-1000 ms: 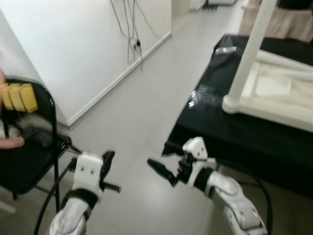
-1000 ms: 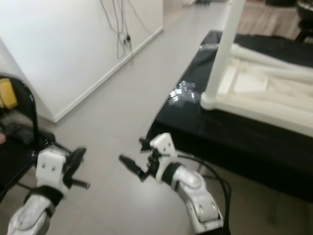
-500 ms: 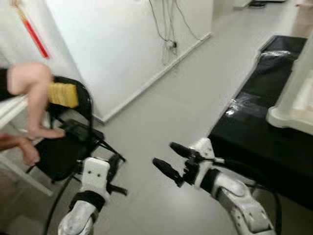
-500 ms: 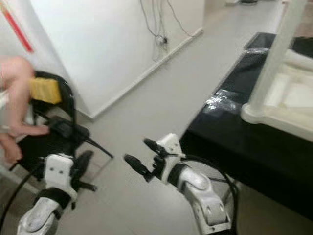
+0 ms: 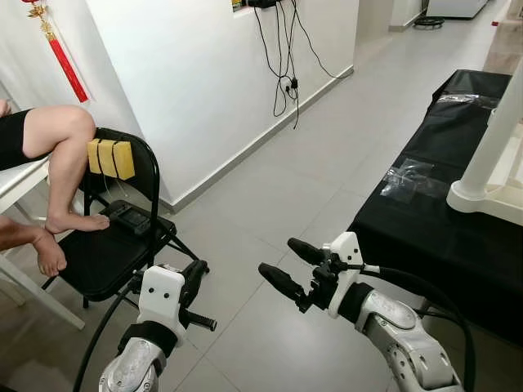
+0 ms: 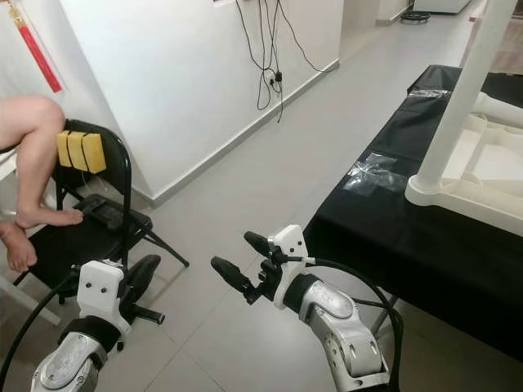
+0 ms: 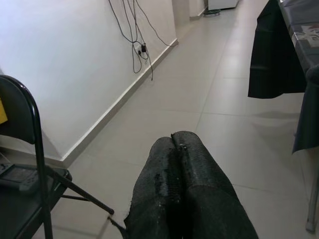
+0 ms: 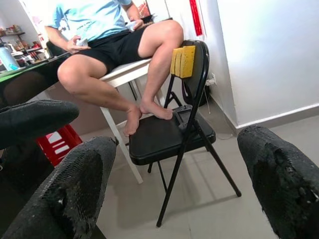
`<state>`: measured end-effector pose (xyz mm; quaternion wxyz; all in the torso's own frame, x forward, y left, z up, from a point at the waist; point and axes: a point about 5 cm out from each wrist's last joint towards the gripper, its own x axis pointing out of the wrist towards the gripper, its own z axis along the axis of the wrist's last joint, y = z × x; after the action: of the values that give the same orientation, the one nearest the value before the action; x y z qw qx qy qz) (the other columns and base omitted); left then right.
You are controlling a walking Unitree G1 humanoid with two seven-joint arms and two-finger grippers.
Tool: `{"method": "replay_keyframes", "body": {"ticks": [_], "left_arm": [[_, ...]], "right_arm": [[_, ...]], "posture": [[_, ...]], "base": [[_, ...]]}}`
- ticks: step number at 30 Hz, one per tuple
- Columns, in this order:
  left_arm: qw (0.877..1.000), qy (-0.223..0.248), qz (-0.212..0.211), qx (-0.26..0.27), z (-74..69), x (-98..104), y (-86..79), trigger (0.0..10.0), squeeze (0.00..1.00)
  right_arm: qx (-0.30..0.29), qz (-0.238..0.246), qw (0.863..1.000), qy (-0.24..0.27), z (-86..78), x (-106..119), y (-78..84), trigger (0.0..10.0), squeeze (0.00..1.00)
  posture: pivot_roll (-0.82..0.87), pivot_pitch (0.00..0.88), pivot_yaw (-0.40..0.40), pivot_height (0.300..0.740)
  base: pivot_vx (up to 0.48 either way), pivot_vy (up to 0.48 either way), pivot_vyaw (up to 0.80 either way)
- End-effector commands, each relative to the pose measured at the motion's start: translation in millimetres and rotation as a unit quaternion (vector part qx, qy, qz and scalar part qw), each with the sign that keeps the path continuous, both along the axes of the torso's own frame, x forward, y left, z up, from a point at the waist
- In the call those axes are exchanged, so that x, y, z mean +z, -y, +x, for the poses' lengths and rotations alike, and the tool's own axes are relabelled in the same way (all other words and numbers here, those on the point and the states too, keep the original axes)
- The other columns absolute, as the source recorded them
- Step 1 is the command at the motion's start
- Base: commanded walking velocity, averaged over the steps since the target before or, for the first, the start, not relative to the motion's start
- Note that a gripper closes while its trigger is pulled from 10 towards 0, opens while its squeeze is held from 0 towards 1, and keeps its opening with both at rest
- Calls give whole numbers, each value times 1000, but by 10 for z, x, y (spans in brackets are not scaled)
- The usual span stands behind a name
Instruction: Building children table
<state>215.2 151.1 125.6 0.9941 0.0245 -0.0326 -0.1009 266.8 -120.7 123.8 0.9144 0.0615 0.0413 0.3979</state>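
Left eye view: the white table (image 5: pixel 500 196) lies upside down on a black bench (image 5: pixel 433 229), one leg (image 5: pixel 490 139) standing straight up from its corner. It sits ahead and to the robot's right, so the right gripper (image 5: pixel 288 265) is the nearer one, though both grippers are off the bench, out over bare floor (image 5: pixel 270 204). The right gripper's fingers are spread apart and aimed away from the bench, toward a folding chair (image 5: pixel 114 245). The left gripper (image 5: pixel 194 282) hangs low between chair and bench. A person's legs (image 5: pixel 57 163) rest on the chair seat.

Right eye view: the table frame (image 6: pixel 482 175) lies with its long side along the bench; the leg (image 6: pixel 462 90) rises at its near corner. A clear plastic bag (image 6: pixel 372 175) lies on the bench just beside that corner. Reaching the table probably calls for a turn to the right first.

Left wrist view: the left fingers (image 7: pixel 187 184) press together, holding nothing, pointing along the floor beside the bench drape (image 7: pixel 276 55).

Right wrist view: the right fingers (image 8: pixel 75 184) stand wide apart, empty, framing the chair (image 8: pixel 174 134) and the seated person (image 8: pixel 114 55), with a white wall behind them.
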Motion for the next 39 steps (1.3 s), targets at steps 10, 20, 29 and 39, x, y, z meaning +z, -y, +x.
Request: {"method": "replay_keyframes", "body": {"ticks": [10,20,29,39], "left_arm": [[1000,-13,0,6,13,-45,-46,10000,0],[1000,-10,-3,4,17,-38,-41,10000,0],[1000,-7,-5,1,16,-31,-40,10000,0],[1000,-5,-4,0,18,-25,-40,10000,0]], "right_arm": [[8,13,1000,-8,0,3,-24,10000,0],[9,13,1000,-9,3,5,-20,10000,0],[20,-4,1000,-3,-13,-4,-41,10000,0],[32,-21,999,0,-20,-14,-59,10000,0]], "posture": [[-97,81,73,740],[-96,83,72,740],[-96,84,72,740],[-92,79,72,740]], "base": [[0,0,0],[0,0,0],[0,0,178],[280,0,400]]}}
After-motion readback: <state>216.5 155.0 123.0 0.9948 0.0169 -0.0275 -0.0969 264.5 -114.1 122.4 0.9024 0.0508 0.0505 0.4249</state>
